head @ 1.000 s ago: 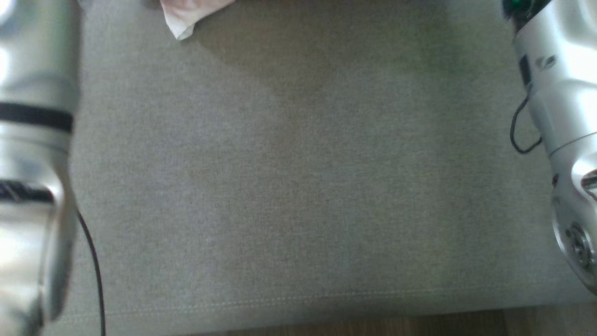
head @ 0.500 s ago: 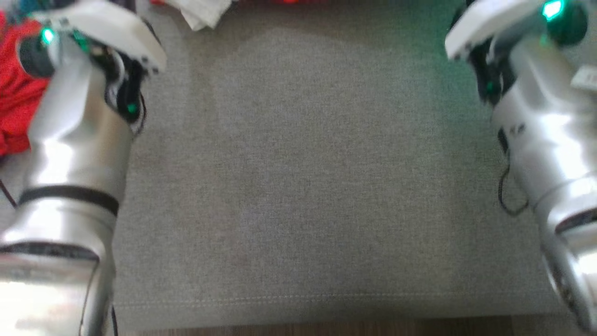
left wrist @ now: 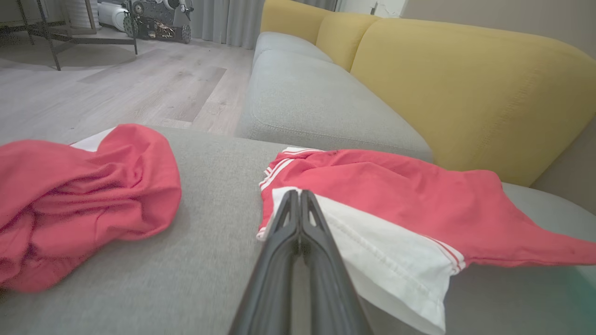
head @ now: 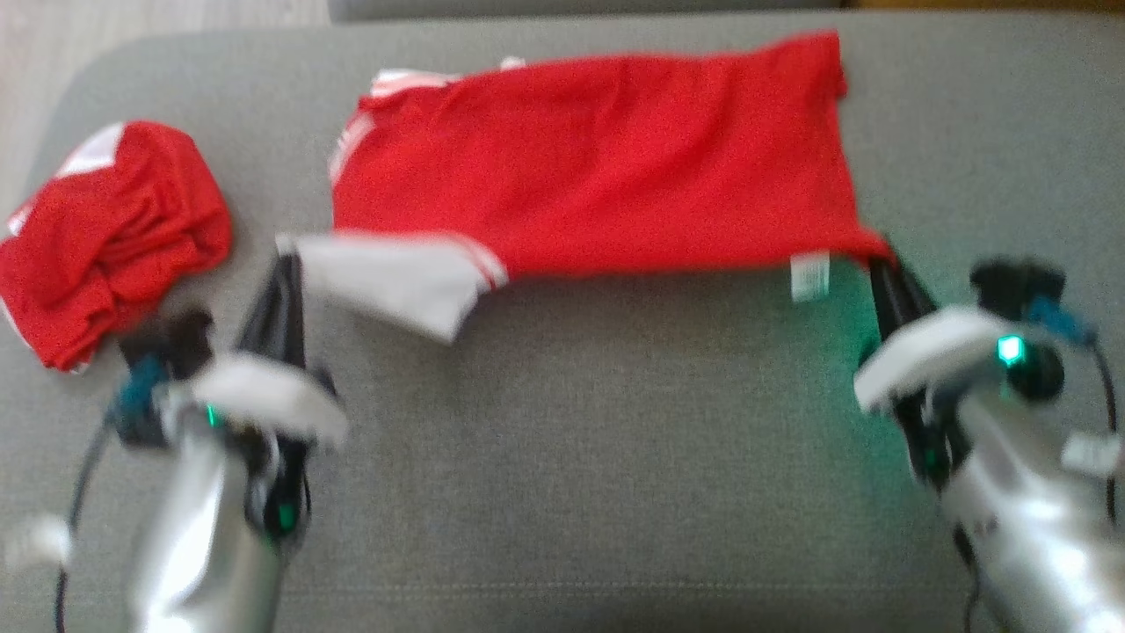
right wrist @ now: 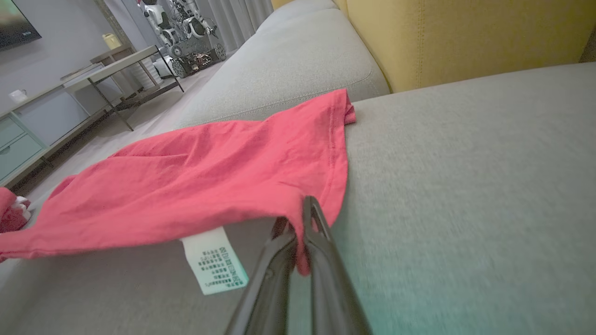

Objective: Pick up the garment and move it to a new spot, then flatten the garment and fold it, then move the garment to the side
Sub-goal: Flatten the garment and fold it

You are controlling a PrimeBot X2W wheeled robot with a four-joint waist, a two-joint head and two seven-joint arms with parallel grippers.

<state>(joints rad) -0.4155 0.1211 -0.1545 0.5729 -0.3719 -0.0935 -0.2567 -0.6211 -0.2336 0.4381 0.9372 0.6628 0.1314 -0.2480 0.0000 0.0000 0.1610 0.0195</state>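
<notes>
A red garment [head: 598,158] with a white sleeve [head: 395,281] lies stretched across the grey sofa seat [head: 598,440]. My left gripper [head: 286,251] is shut on the edge of the white sleeve [left wrist: 372,242], its fingertips pinched together at the cloth in the left wrist view [left wrist: 298,193]. My right gripper [head: 874,259] is shut on the garment's near right corner, and red cloth [right wrist: 209,177] hangs between its fingers [right wrist: 309,200]. A white care label [right wrist: 214,265] dangles from the near hem. The near edge is held taut between both grippers.
A second red garment [head: 114,237] lies crumpled at the seat's left end, close to my left arm. A yellow backrest [left wrist: 465,93] stands behind the seat. Wooden floor [left wrist: 116,88] and furniture lie beyond the sofa's left end.
The head camera has swung upward: earlier it showed bare grey cushion and pale forearms, now the spread garment and both grippers. Both grippers stay shut.
</notes>
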